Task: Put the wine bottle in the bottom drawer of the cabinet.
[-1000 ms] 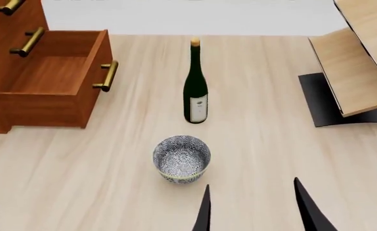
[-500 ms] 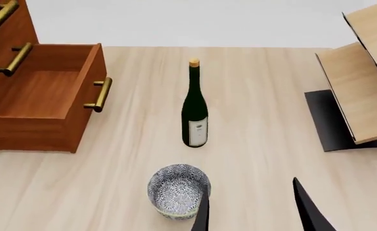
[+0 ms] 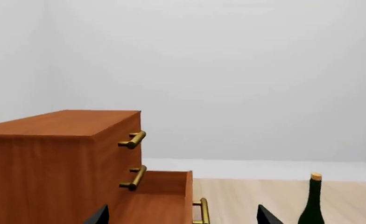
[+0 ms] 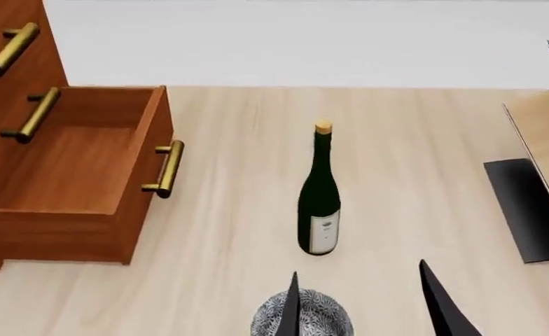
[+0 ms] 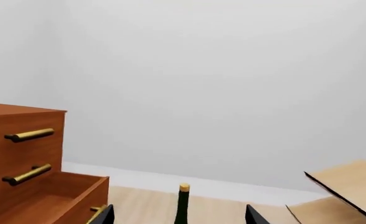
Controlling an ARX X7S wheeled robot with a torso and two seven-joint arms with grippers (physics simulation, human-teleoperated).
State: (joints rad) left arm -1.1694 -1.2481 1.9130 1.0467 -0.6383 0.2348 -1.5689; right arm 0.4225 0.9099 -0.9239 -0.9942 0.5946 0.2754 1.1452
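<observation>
Distance decides it: the wine bottle (image 4: 321,199) stands upright, long axis vertical, just beyond the bowl (image 4: 302,318), with the open bottom drawer (image 4: 73,175) well apart from it. The right gripper (image 4: 358,301), spread wide and empty, sits nearest, straight in front of the bottle; the left gripper (image 3: 179,217) also shows parted, empty tips.

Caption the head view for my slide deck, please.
Wine bottle stands upright on the table, open bottom drawer waiting, right claw open.
</observation>
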